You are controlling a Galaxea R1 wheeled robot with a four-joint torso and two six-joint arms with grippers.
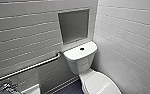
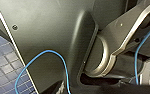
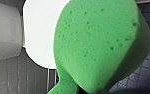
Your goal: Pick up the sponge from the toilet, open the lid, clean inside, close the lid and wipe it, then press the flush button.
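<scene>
hovering green sponge overlaps the closed lid.

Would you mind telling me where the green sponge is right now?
The sponge is close up in the right wrist view, raised above the closed white lid and the dark tiled floor beside it.

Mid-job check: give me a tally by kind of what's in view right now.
sponge: 1, green
toilet: 1, white, its lid down
grab bar: 1, metal, on the tiled wall
wall niche: 1, above the tank
Total: 4
</scene>
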